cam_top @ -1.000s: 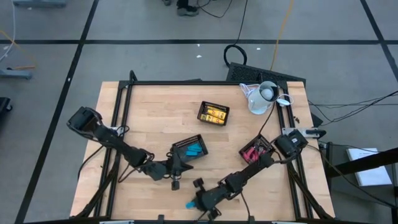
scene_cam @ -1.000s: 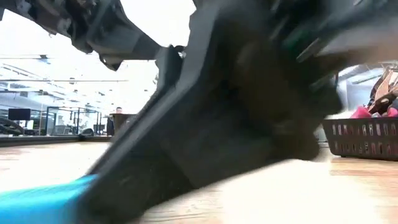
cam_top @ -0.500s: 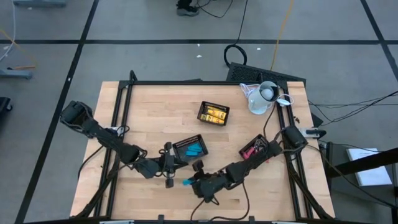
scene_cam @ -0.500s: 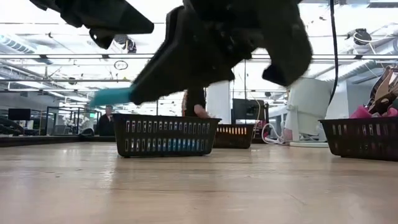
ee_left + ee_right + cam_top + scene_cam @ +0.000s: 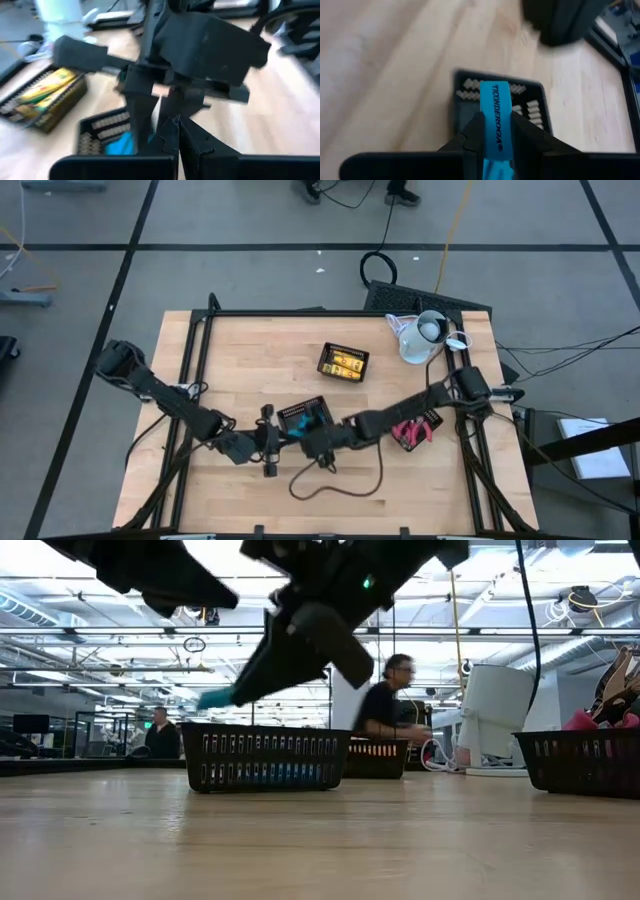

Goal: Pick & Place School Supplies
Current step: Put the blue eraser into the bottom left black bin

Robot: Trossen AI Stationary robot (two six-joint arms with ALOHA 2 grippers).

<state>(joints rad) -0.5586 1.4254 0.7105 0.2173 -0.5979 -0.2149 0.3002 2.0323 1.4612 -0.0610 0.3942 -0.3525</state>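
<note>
Right pincer (image 5: 495,137) closed on blue piece (image 5: 496,120), held in air above middle tray (image 5: 303,420) with blue pieces inside. Far tray (image 5: 343,363) holds yellow-and-black blocks (image 5: 346,364). Right tray (image 5: 415,428) holds pink-handled scissors (image 5: 408,430). Left pincer (image 5: 176,131) closed, empty, beside middle tray, held in air.

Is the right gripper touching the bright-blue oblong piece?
Touching. The right wrist view shows the right gripper with its dark fingers pressed against both sides of the bright-blue oblong piece.
</note>
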